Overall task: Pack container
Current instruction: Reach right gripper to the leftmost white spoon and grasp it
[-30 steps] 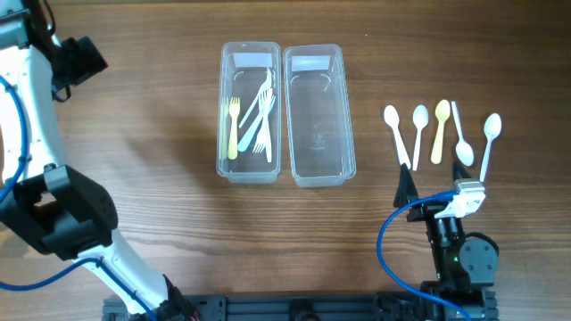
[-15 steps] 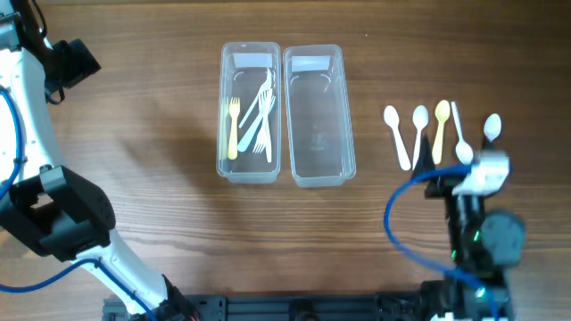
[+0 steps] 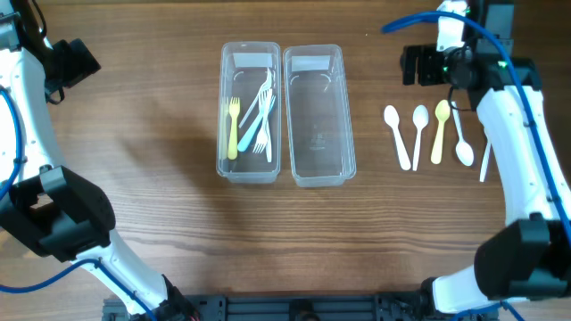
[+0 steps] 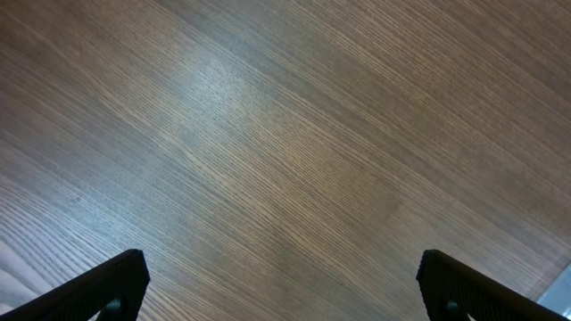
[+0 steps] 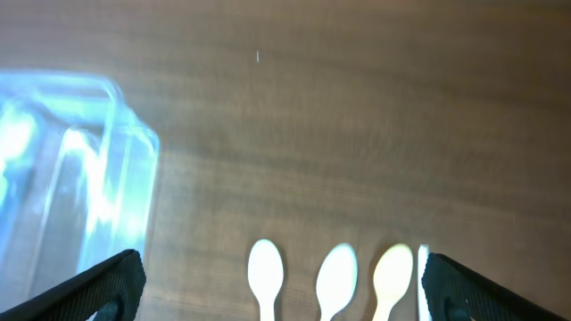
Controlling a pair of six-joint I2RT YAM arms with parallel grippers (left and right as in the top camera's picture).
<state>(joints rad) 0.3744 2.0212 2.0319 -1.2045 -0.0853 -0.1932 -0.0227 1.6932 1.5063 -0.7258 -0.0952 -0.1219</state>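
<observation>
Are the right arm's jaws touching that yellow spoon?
Apart. The overhead view shows a strip of bare wood between the right jaws and the yellow spoon, which lies flat in the row of spoons.

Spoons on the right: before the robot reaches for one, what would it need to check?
1. Right claw open and empty: ok, jaws stand wide apart.
2. Right claw above the spoons: not ok; it hangs beyond their bowl ends, over bare table.
3. Spoons flat in a row, none stacked: ok for those in full view.
4. Far-right spoon free: cannot tell; the right arm covers part of it.
5. Empty container has room: ok, nothing inside.
6. Left claw out of the way: ok, open at the far left.
</observation>
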